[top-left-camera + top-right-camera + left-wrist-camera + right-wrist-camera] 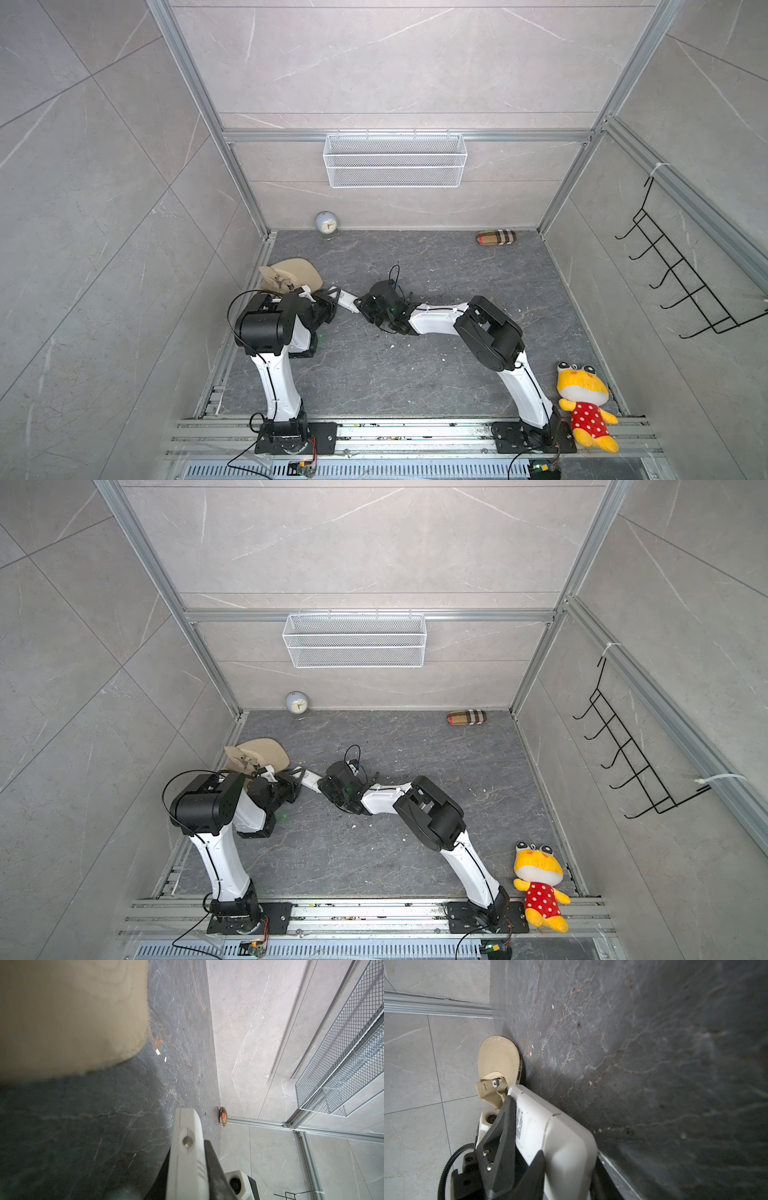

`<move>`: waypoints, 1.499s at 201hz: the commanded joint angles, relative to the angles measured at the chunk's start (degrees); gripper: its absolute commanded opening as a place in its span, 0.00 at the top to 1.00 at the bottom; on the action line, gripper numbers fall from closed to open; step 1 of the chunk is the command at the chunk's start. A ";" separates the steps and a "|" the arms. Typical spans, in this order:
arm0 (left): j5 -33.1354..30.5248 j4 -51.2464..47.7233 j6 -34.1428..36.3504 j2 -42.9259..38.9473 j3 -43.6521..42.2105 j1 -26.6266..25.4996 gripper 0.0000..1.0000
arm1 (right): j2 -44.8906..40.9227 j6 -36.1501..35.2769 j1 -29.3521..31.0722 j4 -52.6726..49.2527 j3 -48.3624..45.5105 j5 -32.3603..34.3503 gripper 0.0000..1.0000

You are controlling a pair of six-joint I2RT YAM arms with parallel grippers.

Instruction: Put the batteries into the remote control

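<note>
The white remote control hangs just above the dark floor between my two grippers. My left gripper is shut on one end of it; in the left wrist view the remote control sits edge-on between the black fingers of the left gripper. My right gripper holds the other end. In the right wrist view the remote control shows its labelled back, and the jaws of the right gripper press on both its sides. The batteries are out of view.
A beige cap lies right behind the left gripper. A round clock and a plaid case stand by the back wall. A plush toy sits at front right. A wire basket and hook rack hang on the walls.
</note>
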 commanded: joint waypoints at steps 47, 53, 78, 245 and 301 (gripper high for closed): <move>0.69 3.15 2.70 0.02 -0.13 0.31 1.00 | -3.56 -5.63 -1.60 -5.03 -7.77 1.67 0.68; 0.62 3.08 2.69 0.24 -0.07 0.32 1.00 | -3.59 -6.00 -1.65 -5.40 -7.77 1.64 0.68; 0.78 3.10 2.60 0.76 0.08 0.29 1.00 | -3.59 -7.08 -1.62 -6.98 -7.11 1.54 0.68; 1.65 3.24 -0.94 0.73 0.42 0.31 1.00 | 1.30 5.89 0.72 3.54 -2.11 -1.04 0.36; 1.66 3.19 -0.74 0.72 0.50 0.31 1.00 | 2.19 6.42 0.63 2.78 -1.50 -0.17 0.43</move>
